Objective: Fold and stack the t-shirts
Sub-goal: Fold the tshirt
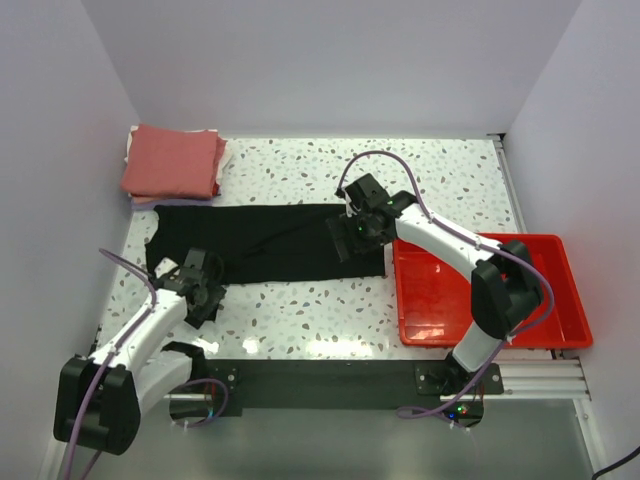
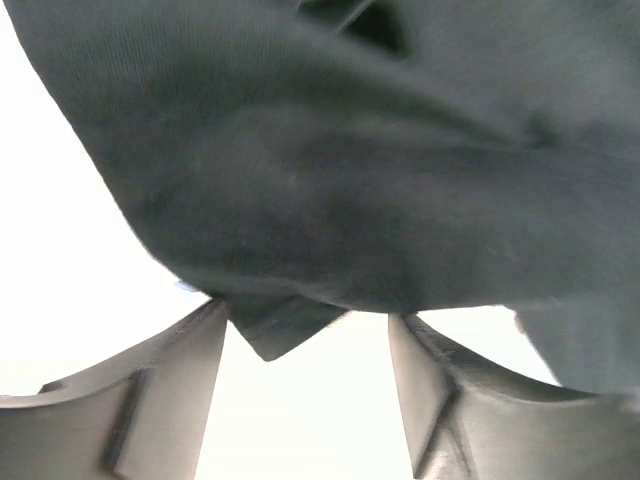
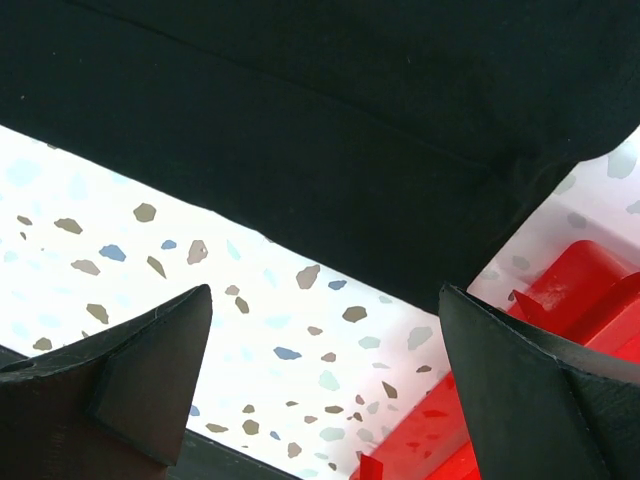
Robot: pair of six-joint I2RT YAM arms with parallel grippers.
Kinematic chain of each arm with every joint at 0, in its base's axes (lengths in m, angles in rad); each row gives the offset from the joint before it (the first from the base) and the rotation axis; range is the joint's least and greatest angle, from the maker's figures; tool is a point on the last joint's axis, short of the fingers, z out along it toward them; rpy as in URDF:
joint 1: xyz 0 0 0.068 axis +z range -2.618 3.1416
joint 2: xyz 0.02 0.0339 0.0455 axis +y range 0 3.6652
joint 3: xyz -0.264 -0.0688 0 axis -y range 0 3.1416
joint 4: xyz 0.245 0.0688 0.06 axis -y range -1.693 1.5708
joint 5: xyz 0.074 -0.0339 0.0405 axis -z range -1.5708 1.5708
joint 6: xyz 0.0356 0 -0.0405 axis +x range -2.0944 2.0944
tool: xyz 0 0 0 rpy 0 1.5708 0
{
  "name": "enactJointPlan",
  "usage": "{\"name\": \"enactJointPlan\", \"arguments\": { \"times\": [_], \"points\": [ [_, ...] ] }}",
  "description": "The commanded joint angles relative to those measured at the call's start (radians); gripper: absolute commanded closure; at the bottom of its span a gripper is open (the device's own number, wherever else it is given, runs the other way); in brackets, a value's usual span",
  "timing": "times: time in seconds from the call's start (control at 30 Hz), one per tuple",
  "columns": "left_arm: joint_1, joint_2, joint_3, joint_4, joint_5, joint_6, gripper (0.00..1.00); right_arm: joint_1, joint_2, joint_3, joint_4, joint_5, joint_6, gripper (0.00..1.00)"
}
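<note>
Close to the near left corner of the speckled white terrazzo tabletop (image 1: 300, 310), the left gripper (image 1: 200, 288) hangs at the left end of the large plain black cloth t-shirt (image 1: 290, 245). Its wrist camera shows both fingers (image 2: 170, 380) spread apart, with a loose corner of black cloth between them that neither finger pinches. By the near right corner, against the right edge, sits the rectangular red plastic tray (image 1: 435, 305). The black t-shirt lies across the middle of the tabletop as a long band running left to right, its right end just beside the tray's left wall. The right gripper (image 1: 352, 232) is above that right end, its fingers (image 3: 150, 370) spread wide with the shirt's edge and bare tabletop between them. In the far left corner a folded salmon-red cloth t-shirt (image 1: 172, 162) tops a stack, with pale cloth edges (image 1: 225, 160) showing beneath it.
</note>
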Motion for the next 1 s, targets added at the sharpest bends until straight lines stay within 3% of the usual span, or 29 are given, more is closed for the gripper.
{"name": "enactJointPlan", "arguments": {
  "times": [0.0,0.2,0.3,0.33,0.37,0.7,0.97],
  "points": [
    [0.009,0.021,-0.041,0.083,0.055,-0.042,0.34,0.004,-0.027,-0.002,0.021,0.002,-0.017,0.01],
    [0.010,0.130,-0.016,0.056,0.030,-0.006,0.48,0.002,-0.021,-0.005,0.010,0.024,-0.012,0.01],
    [0.010,0.124,-0.019,0.067,0.032,0.004,0.73,0.002,-0.013,0.001,0.001,0.041,-0.007,0.01],
    [0.010,0.120,-0.019,0.064,0.032,0.005,0.93,0.002,-0.009,0.004,-0.001,0.042,-0.007,0.01],
    [0.010,0.114,-0.013,0.061,0.030,0.002,1.00,0.004,-0.007,0.006,-0.004,0.044,-0.004,0.01],
    [0.016,0.021,0.133,0.002,-0.151,0.024,1.00,0.002,-0.013,-0.006,-0.004,0.058,-0.001,0.01],
    [0.105,0.116,0.289,0.077,-0.195,0.152,1.00,0.002,-0.016,-0.011,-0.004,0.070,-0.001,0.01]
  ]
}}
